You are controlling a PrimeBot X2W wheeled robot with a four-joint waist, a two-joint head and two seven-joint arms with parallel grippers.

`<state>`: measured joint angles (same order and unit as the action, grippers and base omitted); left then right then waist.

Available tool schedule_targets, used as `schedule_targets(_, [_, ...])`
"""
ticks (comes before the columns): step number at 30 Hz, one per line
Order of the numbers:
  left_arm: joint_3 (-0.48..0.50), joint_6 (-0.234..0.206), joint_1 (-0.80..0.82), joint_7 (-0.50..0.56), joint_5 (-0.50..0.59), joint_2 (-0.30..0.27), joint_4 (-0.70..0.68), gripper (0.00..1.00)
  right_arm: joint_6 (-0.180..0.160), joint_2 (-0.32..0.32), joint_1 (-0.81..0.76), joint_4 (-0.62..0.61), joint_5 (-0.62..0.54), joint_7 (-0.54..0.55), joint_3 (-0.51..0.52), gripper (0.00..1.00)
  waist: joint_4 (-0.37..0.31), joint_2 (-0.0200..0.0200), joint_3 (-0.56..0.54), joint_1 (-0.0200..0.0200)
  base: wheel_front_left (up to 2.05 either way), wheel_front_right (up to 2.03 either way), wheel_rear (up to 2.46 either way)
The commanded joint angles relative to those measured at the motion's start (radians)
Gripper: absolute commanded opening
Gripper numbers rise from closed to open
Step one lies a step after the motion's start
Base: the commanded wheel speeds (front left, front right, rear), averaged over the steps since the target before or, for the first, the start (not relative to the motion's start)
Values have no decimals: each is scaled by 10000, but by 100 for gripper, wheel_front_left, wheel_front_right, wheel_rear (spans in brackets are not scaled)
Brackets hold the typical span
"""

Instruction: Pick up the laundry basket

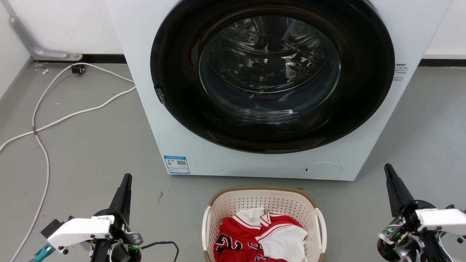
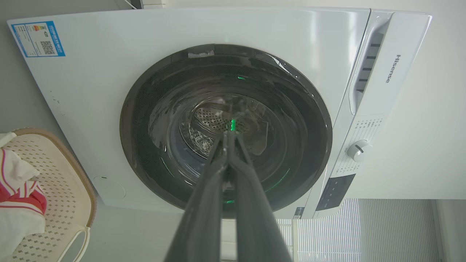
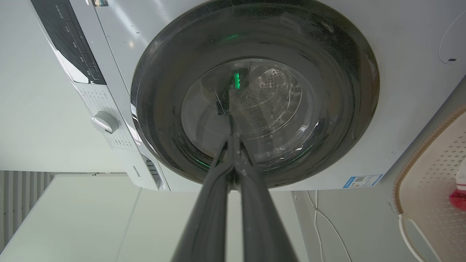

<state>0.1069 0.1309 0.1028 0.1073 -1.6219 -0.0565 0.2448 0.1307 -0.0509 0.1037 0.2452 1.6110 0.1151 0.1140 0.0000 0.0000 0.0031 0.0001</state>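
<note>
The cream perforated plastic laundry basket with a brown woven-look rim (image 1: 262, 190) sits on the grey floor (image 1: 91, 156), just in front of the white front-loading washing machine (image 1: 149, 109). It lies between the 2 arms and holds red-and-white garments (image 1: 255, 236). That placement seems to suit a 2-handed lift, since its white left handle (image 1: 205, 225) and white right handle (image 1: 323, 227) each face outward toward an arm.

The left end effector (image 1: 126, 180) and right end effector (image 1: 388, 171) sit well apart from the basket on either side. Each has its 2 dark fingers pressed together, gripping nothing, with the tips aimed at the machine. I judge the reach toward the handles not yet begun.

The head view gives the basket's full width, both handles and a white cable (image 1: 72, 115) on the floor at left. The wrist views look along the closed fingers to the dark round glass door (image 2: 225, 91). They add the machine's white control knob (image 2: 358, 150) and a slice of basket at each edge.
</note>
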Motion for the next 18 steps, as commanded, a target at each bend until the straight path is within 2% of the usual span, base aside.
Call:
schedule_targets(1, [32,31,97,35,48,11,13,0,0,13,104,11,38,13,1,0,0,0,0,-1,0,0,0])
schedule_targets(18, [55,31,100,39,67,26,14,0,0,13,104,9,38,12,0,0,0,0,0,-1,0,0,0])
